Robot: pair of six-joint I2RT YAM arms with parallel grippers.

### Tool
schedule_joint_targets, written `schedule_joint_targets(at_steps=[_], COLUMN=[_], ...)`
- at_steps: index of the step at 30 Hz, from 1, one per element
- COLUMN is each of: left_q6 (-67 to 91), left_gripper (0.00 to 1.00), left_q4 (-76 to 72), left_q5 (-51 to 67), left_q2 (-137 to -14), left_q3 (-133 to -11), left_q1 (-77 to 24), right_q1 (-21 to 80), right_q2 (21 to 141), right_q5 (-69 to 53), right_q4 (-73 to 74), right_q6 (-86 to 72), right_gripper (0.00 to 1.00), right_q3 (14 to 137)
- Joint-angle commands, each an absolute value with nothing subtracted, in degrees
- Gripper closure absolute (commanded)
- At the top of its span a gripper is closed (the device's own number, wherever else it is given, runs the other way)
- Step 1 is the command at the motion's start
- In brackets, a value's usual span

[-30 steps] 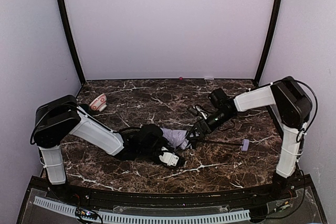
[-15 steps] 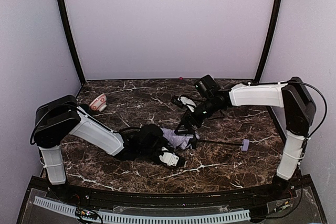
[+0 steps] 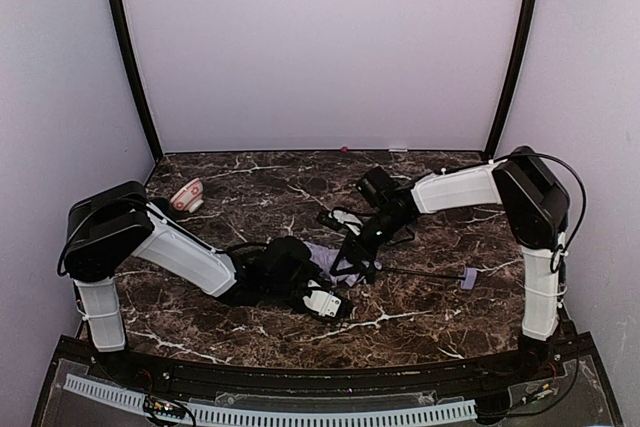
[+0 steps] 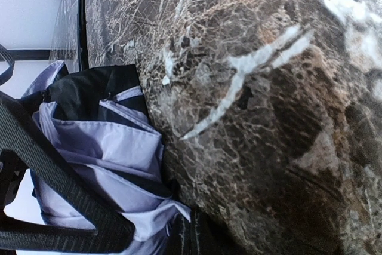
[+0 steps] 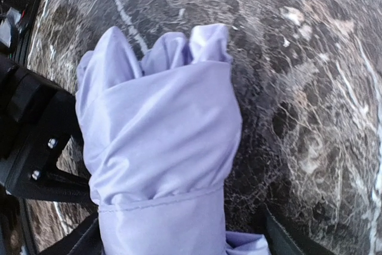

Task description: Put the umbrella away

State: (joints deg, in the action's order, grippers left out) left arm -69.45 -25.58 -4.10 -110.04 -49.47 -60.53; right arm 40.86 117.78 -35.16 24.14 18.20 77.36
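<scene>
Right hand (image 3: 352,249) set wide around the bunched umbrella (image 5: 161,135) cloth.
Left hand (image 3: 322,299) is shut, just beside the same cloth; the shaft (image 3: 425,272) runs from the right hand across the counter (image 3: 420,312) to its knob (image 3: 467,278).

lavender umbrella (image 5: 161,141), brown white-veined marble table (image 3: 250,187)

Soft, even, slightly dim light; the umbrella (image 5: 161,141) fabric is sharp, the overhead view grainy.

We can read no lettering, label, brand, number or sign anywhere; the umbrella (image 5: 161,141) shows only plain fabric.
</scene>
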Motion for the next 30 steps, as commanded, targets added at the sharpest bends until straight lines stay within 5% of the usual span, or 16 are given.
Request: schedule_joint_targets(at_steps=[1, 7, 10, 14, 15, 18, 21, 27, 30], left_q6=[-69.6, -68.4, -67.3, -64.3, -62.9, -57.2, -48.8, -19.4, -7.3], left_gripper=[1.00, 1.00, 1.00, 0.99, 0.92, 0.49, 0.31, 0.29, 0.50], left_q4=[-14.5, -15.3, -16.8, -21.2, -22.9, -27.3, -29.4, -29.2, -27.9], left_q5=[-4.7, -5.7, -7.4, -10.6, -10.9, -10.2, -7.2, 15.4, 20.5], left_q2=[-112.0, -110.5, -109.3, -106.9, -105.9, -100.9, -91.5, -67.8, -71.1], left_q3=[-47.6, -46.7, -45.6, -43.3, -42.6, -40.0, -36.5, -31.9, -36.3], left_q1=[-60.2, -60.2, -60.2, -60.2, -60.2, -60.2, -60.1, -53.3, -50.4], right_q1=[41.1, 41.1, 41.1, 40.5, 40.2, 38.8, 37.9, 37.5, 37.9], right_q2=[119.7, 120.9, 120.3, 118.2, 117.5, 114.8, 111.3, 96.7, 91.9], right_q5=[-33.4, -33.7, -34.5, -36.3, -36.8, -38.8, -39.2, -34.4, -34.1], right_q4=[24.5, 24.9, 24.5, 24.1, 23.9, 22.6, 21.7, 15.1, 11.9], right_q6=[19.7, 20.0, 19.6, 18.7, 17.9, 16.3, 15.1, 12.0, 10.8], right_gripper=[0.30, 0.57, 0.85, 0.99, 1.00, 1.00, 1.00, 1.00, 1.00], right_q3=[76.2, 76.2, 76.0, 76.0, 75.9, 75.1, 74.0, 69.7, 68.6])
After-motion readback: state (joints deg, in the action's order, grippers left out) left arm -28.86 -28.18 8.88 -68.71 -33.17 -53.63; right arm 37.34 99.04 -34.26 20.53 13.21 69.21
